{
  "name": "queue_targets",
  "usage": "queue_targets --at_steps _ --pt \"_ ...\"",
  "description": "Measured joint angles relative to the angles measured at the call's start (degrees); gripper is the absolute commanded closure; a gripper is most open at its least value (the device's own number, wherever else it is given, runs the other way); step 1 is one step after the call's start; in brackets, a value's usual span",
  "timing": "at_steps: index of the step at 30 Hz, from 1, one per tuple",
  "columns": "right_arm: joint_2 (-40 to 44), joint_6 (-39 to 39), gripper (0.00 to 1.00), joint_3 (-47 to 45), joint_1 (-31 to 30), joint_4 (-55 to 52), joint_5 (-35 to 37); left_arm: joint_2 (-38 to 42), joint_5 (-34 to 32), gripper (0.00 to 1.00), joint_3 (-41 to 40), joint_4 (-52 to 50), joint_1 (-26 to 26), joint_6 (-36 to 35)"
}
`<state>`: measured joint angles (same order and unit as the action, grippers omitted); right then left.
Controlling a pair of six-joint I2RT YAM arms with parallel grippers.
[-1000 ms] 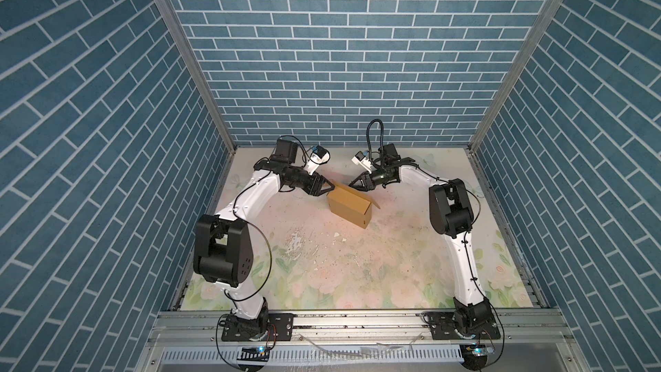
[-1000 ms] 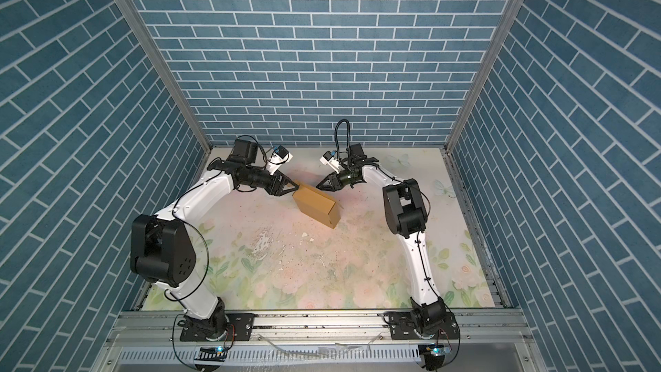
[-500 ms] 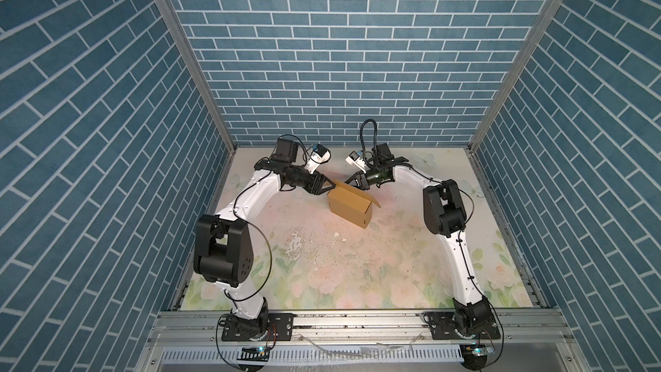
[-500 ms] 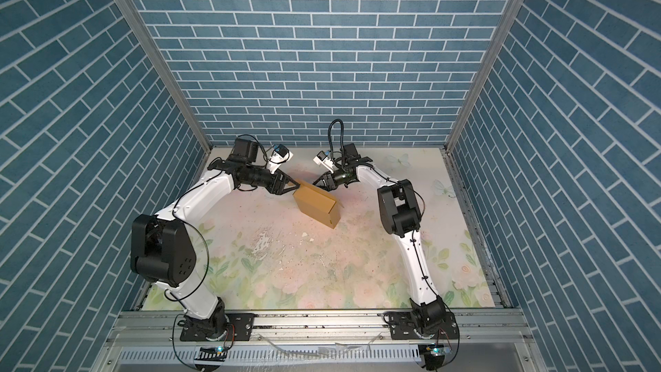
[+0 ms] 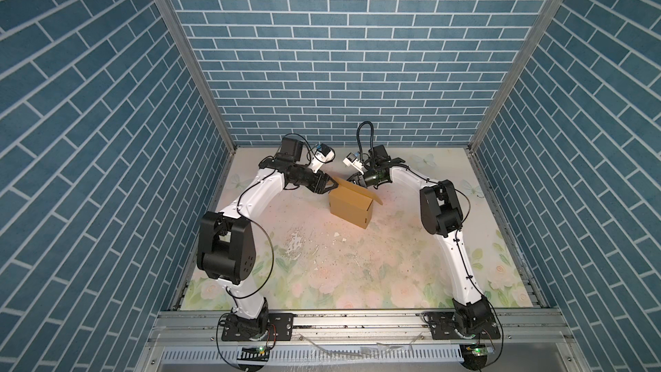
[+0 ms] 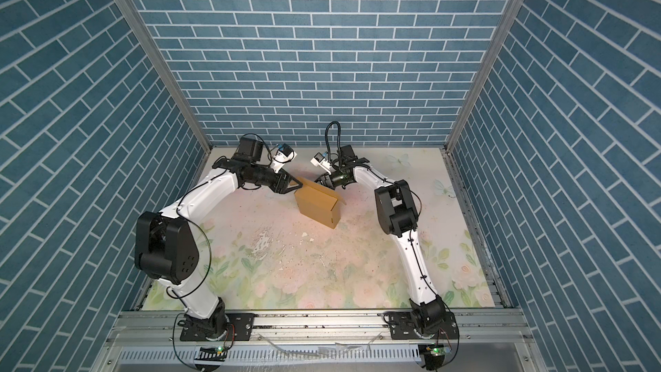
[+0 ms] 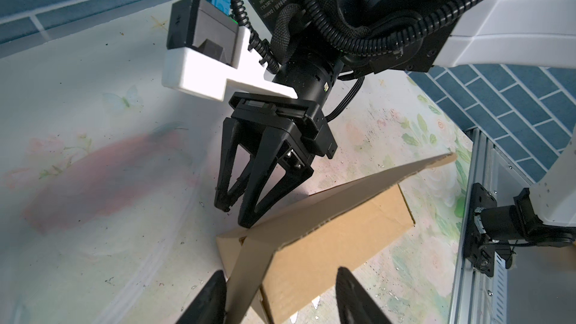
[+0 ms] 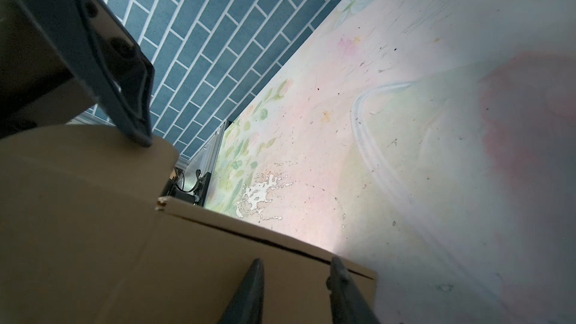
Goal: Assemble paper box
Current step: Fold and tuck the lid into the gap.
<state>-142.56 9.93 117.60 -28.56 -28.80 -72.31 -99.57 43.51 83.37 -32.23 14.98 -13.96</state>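
Note:
The paper box (image 5: 352, 205) (image 6: 318, 205) is tan cardboard and stands at the back middle of the flowered mat, with a flap lifted along its top. My left gripper (image 5: 331, 185) (image 6: 297, 184) is at the box's left top corner. In the left wrist view it (image 7: 283, 294) is open, and a raised flap (image 7: 249, 263) stands between its fingers, close to one of them. My right gripper (image 5: 356, 181) (image 6: 323, 180) comes in from behind the box. In the right wrist view it (image 8: 297, 288) is open a little, lying over a cardboard panel (image 8: 187, 260) with nothing pinched.
Blue brick walls (image 5: 322, 66) close in the back and both sides. White chipped patches (image 5: 297, 241) mark the mat in front of the box. An aluminium rail (image 5: 357, 323) with both arm bases runs along the front edge.
My right gripper has moved left onto the back of the box and narrowed slightly. The left gripper and the box have hardly shifted.

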Motion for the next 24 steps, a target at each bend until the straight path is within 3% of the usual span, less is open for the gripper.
queue_targets --at_steps 17,20,24 --pt "-0.13 1.11 0.64 0.33 -0.85 -3.45 -3.48 -0.07 -2.51 0.43 0.0 -0.04 0.98 0.66" --pt "-0.15 2.1 0.65 1.2 -0.13 -3.8 0.04 0.02 -2.75 0.43 -0.02 0.0 0.98 0.74" --pt "1.11 2.03 0.64 -0.52 2.32 -2.25 9.92 0.57 -3.1 0.42 -0.07 -0.04 1.03 0.87"
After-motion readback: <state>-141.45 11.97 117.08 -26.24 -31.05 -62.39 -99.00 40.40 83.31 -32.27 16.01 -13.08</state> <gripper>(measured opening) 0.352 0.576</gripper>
